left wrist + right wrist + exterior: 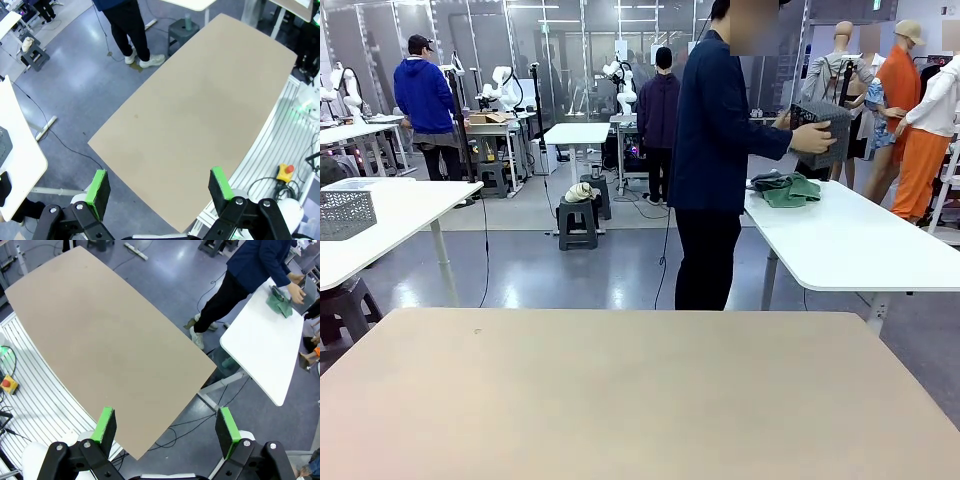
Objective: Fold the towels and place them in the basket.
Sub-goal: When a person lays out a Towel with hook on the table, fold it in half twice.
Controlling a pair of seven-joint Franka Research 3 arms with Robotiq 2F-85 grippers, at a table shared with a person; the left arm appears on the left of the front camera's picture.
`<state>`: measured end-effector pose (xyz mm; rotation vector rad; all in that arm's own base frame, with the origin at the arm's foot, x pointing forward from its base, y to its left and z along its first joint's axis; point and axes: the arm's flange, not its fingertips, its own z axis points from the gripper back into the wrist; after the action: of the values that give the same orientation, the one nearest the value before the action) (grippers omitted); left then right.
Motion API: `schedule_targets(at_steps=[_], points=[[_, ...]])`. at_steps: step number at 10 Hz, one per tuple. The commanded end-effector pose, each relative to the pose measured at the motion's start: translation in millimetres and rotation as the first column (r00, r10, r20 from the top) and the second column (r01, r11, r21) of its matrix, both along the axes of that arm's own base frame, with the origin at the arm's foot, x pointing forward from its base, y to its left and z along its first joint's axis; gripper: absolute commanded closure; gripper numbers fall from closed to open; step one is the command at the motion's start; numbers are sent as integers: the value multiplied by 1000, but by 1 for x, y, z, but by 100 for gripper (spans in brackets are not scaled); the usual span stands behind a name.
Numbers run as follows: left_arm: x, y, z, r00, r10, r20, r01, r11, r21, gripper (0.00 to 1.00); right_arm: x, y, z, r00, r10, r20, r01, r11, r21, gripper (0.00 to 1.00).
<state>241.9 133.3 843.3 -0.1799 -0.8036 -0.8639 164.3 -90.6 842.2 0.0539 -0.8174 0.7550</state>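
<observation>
Landmark: rectangular tan wooden bench (640,400), its top bare.
Left hand: the black two-finger left hand (159,182) hovers high over the tan bench's near edge, green pads spread wide, nothing between them.
Right hand: the black two-finger right hand (166,422) hangs likewise above the tan bench's near edge, jaws wide apart and holding nothing.
Basket: the dark grey lattice-sided plastic basket (830,120) is off the tan bench, held up in the hands of a person in a dark navy top (715,150) who stands past its far edge, turned away to the right.
Towels: a crumpled green terry towel (792,190) lies on a white side bench (860,240) beyond the tan bench's far right corner. A darker cloth (766,181) is tucked against it; whether this is the pale blue towel cannot be told.
Progress: judged as not yet started. No towel is folded or in the basket; towels and basket have to reach the tan bench first, then both folds and both placements.
Room: glossy grey floor (570,270) beyond the tan bench, and a paler grey lattice basket (345,212) on a white bench off its far left.
</observation>
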Motion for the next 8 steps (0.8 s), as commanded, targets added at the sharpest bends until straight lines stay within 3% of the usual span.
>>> schedule_targets(at_steps=[1, 8], points=[[-2, -1, 1, 1000, -8, -14, 9, 1000, 24, 0, -2, -1, 2, 997, 73, -28, -72, 997, 39, 0], [-13, -8, 6, 980, -181, -88, 177, 983, -53, 0, -8, 1, 4, 969, 236, -80, -225, 967, 120, 0]])
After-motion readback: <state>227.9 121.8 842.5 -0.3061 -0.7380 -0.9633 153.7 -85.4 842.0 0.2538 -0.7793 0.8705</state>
